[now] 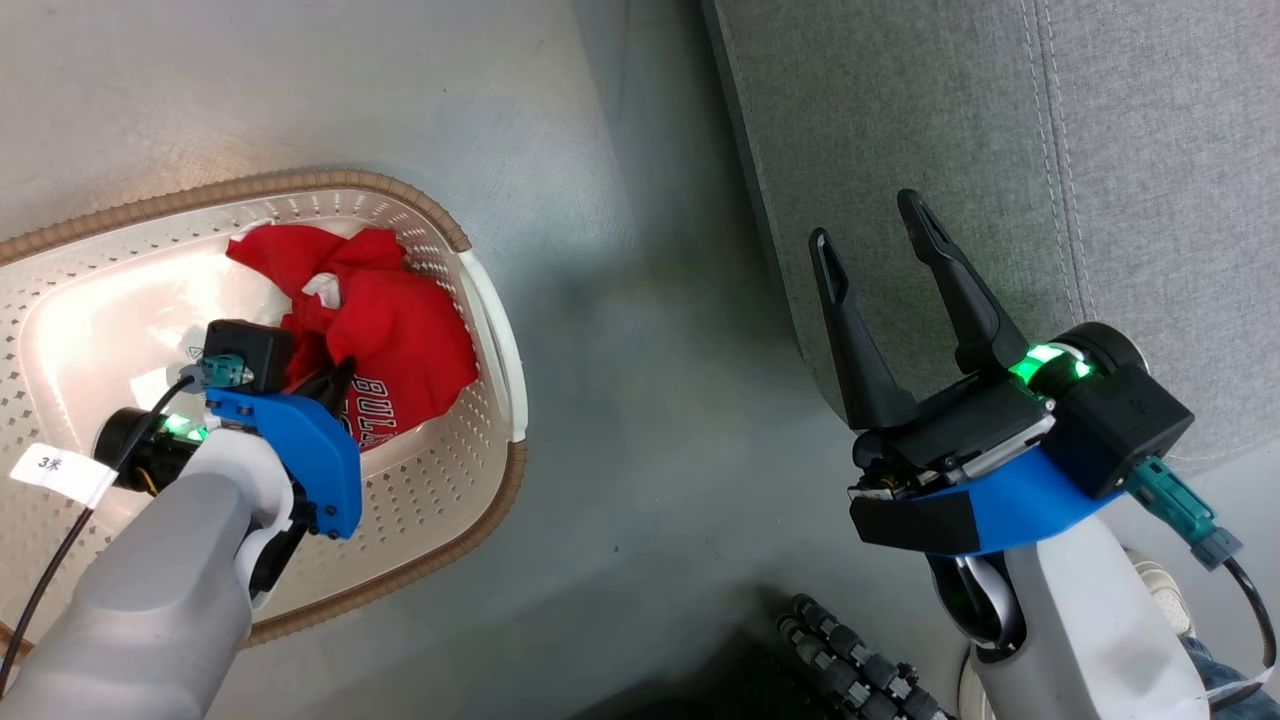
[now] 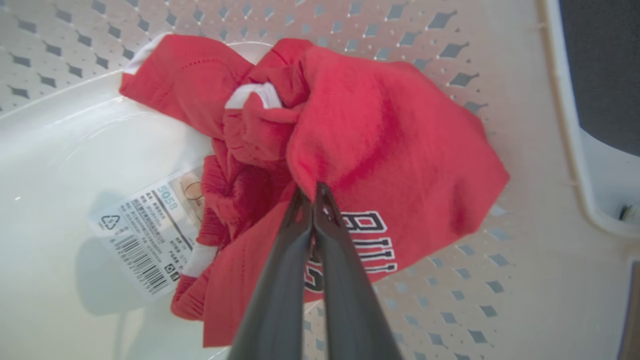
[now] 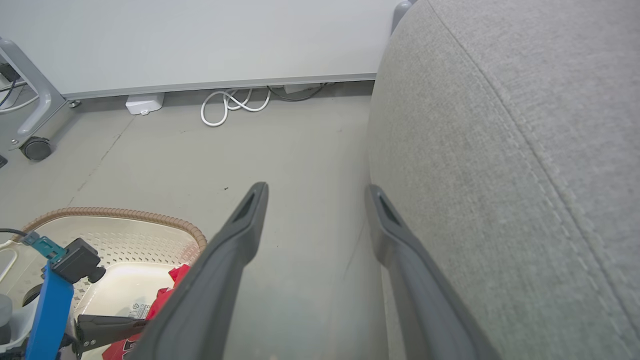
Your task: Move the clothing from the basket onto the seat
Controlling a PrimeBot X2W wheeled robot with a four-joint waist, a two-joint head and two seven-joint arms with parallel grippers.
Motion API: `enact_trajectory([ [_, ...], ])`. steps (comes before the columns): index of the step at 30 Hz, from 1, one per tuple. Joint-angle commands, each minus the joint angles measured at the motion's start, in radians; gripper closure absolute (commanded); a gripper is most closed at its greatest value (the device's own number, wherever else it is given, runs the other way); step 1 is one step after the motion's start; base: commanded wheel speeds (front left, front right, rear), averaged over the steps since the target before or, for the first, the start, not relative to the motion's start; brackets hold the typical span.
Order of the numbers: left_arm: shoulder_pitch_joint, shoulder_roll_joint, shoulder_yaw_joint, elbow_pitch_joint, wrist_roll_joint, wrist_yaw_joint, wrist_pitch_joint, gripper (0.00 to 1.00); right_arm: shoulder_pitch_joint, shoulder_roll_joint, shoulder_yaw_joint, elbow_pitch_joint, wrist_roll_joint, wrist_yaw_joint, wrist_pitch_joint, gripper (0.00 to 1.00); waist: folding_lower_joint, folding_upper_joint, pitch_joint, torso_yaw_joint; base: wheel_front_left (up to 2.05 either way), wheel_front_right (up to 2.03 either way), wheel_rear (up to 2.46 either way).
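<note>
Left wrist view: the left gripper (image 2: pixel 314 192) is closed on a fold of the red clothing (image 2: pixel 380 135) bunched in the basket (image 2: pixel 505 50), best lifted high before being carried to the seat (image 1: pixel 1000 150), beside which the right gripper (image 1: pixel 865 220) is held open, empty.

Red clothing (image 2: pixel 380 135) crumpled in basket (image 1: pixel 497 340) — grey seat (image 1: pixel 1000 150) nearby.

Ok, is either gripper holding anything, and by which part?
The left gripper pinches the red jersey at a fold beside its lettering; the right gripper is open, holding nothing.
</note>
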Motion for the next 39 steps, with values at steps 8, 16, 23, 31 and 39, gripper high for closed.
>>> enact_trajectory([
  [8,-0.039,0.016,-0.062,0.018,-0.062,-0.001,-0.04,1.0,-0.014,0.001,0.006,0.008,0.003,0.0,-0.005,0.0,0.0,0.0,-0.007,-0.002,0.0,0.0,0.0],
  [16,-0.047,0.03,-0.094,0.032,-0.107,-0.001,-0.095,1.0,-0.053,0.001,0.025,0.021,0.009,0.0,-0.005,0.0,0.0,0.0,-0.034,-0.011,0.0,0.0,0.0],
  [23,-0.019,0.001,-0.117,0.034,-0.145,-0.001,-0.144,1.0,-0.064,0.001,0.017,0.046,-0.015,0.0,-0.005,0.0,0.0,0.0,-0.101,0.015,0.0,0.0,0.0],
  [31,0.04,-0.034,-0.173,0.02,-0.189,-0.001,-0.205,1.0,-0.034,0.001,0.002,0.091,-0.054,0.0,-0.005,0.0,0.0,0.0,-0.244,0.064,0.0,0.0,0.0],
  [39,0.113,-0.068,-0.198,-0.029,-0.197,-0.001,-0.242,1.0,0.019,0.001,-0.023,0.157,-0.083,0.0,-0.001,0.0,0.0,0.0,-0.418,0.113,0.0,0.0,0.0],
])
